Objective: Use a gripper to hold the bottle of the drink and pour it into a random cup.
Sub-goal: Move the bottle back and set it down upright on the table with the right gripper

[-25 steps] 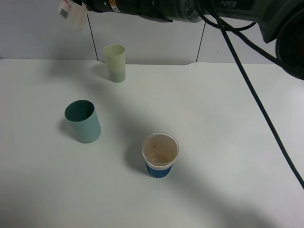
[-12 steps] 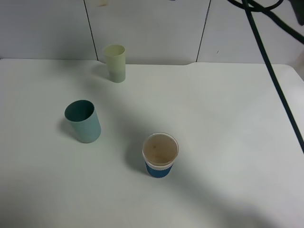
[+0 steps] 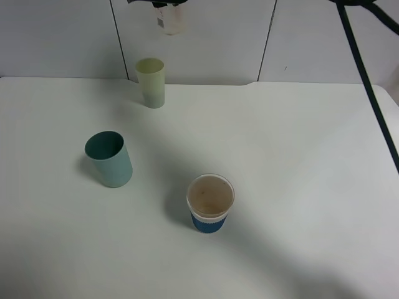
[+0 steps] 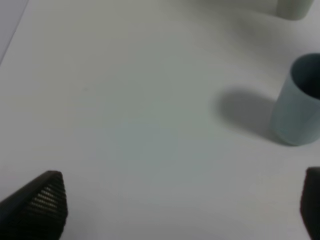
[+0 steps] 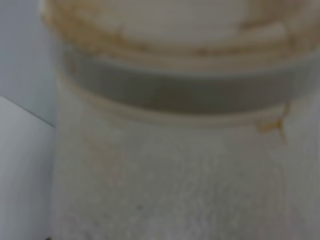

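The bottle of the drink (image 3: 170,18) hangs at the top edge of the exterior high view, in the image just above and right of the pale yellow-green cup (image 3: 151,82). Only a black sliver of my right gripper (image 3: 161,2) shows above it, shut on the bottle. The right wrist view is filled by the blurred bottle (image 5: 170,150) with its brown-stained neck. My left gripper (image 4: 175,205) is open over bare table, near the teal cup (image 4: 299,102).
A teal cup (image 3: 109,159) leans at the left. A white cup with a blue band (image 3: 210,202) stands near the middle front. A black cable (image 3: 368,87) runs down the right side. A grey wall (image 3: 62,37) backs the white table (image 3: 299,156).
A second ago the bottle was at the upper left under the long black arm. It left the view, and now shows further right over the pale cup. The arm has moved mostly out of view.
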Robot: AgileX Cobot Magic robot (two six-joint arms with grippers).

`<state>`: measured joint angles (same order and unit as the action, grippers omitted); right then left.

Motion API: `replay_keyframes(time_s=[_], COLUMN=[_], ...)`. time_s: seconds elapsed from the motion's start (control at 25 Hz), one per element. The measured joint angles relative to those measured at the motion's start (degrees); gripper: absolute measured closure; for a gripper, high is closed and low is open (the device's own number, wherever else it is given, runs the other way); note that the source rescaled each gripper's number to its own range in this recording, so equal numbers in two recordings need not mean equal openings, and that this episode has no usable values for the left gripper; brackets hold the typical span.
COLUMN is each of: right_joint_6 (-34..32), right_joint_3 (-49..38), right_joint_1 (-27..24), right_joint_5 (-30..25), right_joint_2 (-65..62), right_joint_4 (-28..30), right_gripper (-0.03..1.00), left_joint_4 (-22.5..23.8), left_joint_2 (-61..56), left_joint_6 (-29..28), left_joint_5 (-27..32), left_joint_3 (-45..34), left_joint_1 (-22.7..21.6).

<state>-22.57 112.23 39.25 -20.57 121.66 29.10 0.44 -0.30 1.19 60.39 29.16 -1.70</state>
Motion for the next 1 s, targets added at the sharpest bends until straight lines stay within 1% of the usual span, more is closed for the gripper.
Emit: replay_keyframes(time_s=[0.16,0.24,0.32,0.44,0.6,0.72,0.76,0.92,1.0], right_joint_6=[0.75,2.26,5.70,12.94,22.57,27.83,28.88,30.16,30.16], right_joint_3=[0.00,0.00,0.00,0.00,-0.26,-5.14,-7.40,-18.67,-23.50], right_joint_1=[-0.04,-0.06,-0.11,-0.55,-1.83,-3.06,-3.36,-4.17,-4.51], right_joint_5=[-0.71,-0.71,-0.46,-0.40,0.16,4.89,7.63,20.11,24.12], right_joint_2=[-0.06,-0.10,-0.10,-0.10,-0.16,-1.46,-2.19,-4.85,-6.09], right_joint_4=[-0.47,-1.97,-5.30,-12.75,-20.55,-25.75,-26.75,-29.10,-29.10], right_gripper=[0.95,0.95,0.95,0.95,0.95,0.95,0.95,0.95,0.95], left_joint_4=[0.00,0.00,0.00,0.00,0.00,0.00,0.00,0.00,0.00], left_joint_2=[0.00,0.00,0.00,0.00,0.00,0.00,0.00,0.00,0.00], left_joint_6=[0.00,0.00,0.00,0.00,0.00,0.00,0.00,0.00,0.00], left_joint_5=[0.00,0.00,0.00,0.00,0.00,0.00,0.00,0.00,0.00], left_joint_3=[0.00,0.00,0.00,0.00,0.00,0.00,0.00,0.00,0.00], left_joint_1=[0.00,0.00,0.00,0.00,0.00,0.00,0.00,0.00,0.00])
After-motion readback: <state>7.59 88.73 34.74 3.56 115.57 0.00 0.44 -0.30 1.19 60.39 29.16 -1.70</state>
